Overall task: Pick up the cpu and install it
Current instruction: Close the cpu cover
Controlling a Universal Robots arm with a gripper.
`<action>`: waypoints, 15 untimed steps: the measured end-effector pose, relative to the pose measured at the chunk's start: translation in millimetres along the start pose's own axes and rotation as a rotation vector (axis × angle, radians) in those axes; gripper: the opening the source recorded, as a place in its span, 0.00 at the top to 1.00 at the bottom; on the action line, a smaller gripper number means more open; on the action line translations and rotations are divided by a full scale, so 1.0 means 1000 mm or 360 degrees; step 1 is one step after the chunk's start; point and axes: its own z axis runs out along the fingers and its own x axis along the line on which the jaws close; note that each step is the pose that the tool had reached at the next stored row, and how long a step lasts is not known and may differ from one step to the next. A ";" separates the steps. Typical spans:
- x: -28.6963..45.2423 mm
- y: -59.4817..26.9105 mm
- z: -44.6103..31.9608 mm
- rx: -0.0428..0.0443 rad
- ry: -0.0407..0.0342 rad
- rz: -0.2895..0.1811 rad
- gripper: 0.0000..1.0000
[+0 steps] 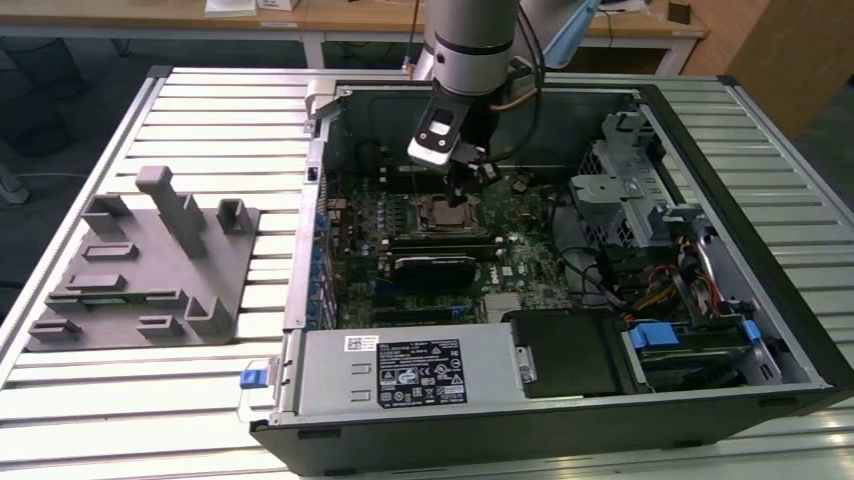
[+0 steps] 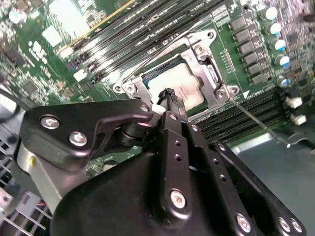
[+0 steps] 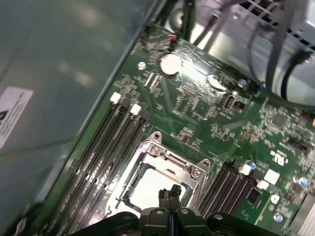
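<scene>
Silvery-grey square cpu (image 2: 184,83), just below the clenched black gripper (image 2: 169,93), is being judged light, stiff, fragile: edge-hold only.

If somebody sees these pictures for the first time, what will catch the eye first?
The robot arm reaches down into an open computer case lying on a slatted table. Its gripper, shut to a thin point, is right at the silvery cpu in the socket frame on the green motherboard. A grey fixture stands on the table at the exterior view's left.
</scene>
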 end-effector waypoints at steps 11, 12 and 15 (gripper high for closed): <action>0.0000 0.0000 0.0001 -0.0011 0.0000 -0.0319 0.89; 0.0000 0.0000 0.0001 -0.0012 0.0000 -0.0348 0.89; 0.0000 0.0000 0.0002 -0.0015 0.0000 -0.0432 0.89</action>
